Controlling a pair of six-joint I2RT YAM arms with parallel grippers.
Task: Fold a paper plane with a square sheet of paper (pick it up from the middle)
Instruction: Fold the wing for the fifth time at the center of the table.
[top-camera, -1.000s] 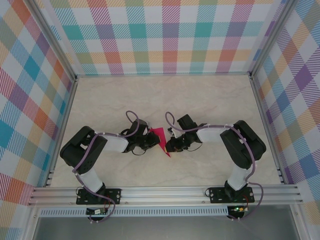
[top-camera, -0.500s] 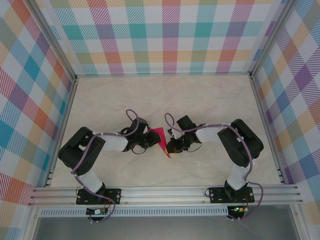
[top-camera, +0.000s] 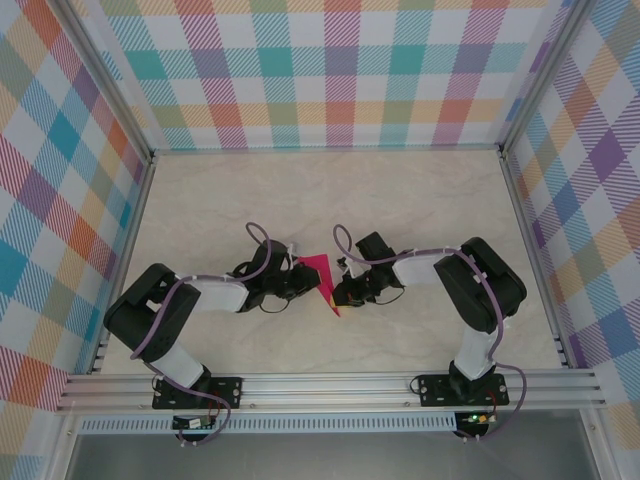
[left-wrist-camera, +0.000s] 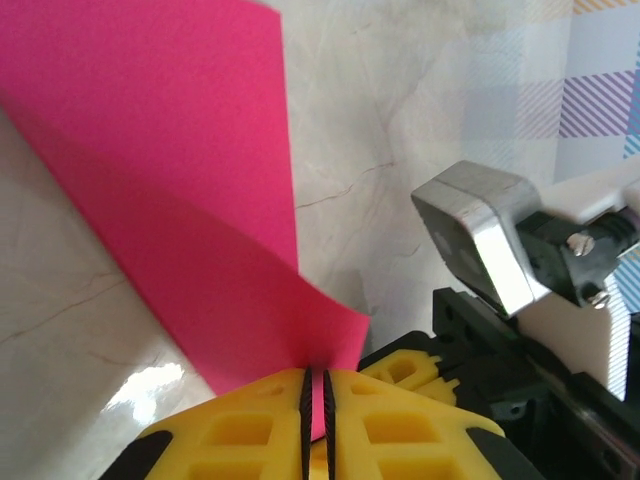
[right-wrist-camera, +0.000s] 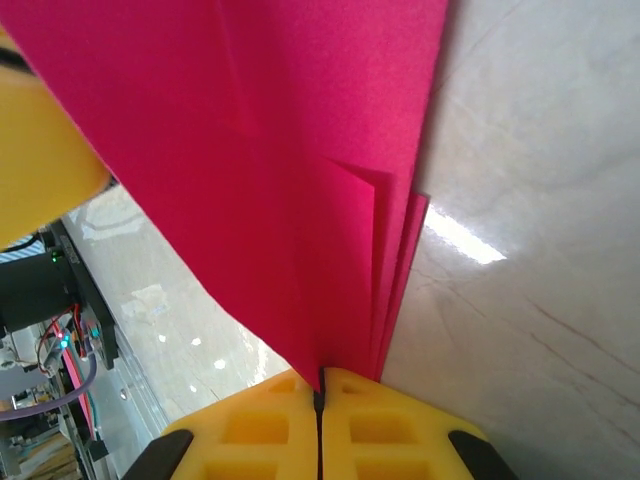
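over the table (top-camera: 420, 200), left jaws are slightly open and right jaws clench the folded, pointed magenta paper (top-camera: 321, 274).

The overhead camera sits high above and behind the arm bases (top-camera: 197, 388), looking steeply down on the whole marble table (top-camera: 420, 200), with the near edge at the bottom. Each wrist camera peers out along its own yellow fingers from very close — the left gripper (left-wrist-camera: 316, 385) facing right, the right gripper (right-wrist-camera: 320, 385) facing left. All three views share the folded pink paper (top-camera: 321, 272) at mid-table.
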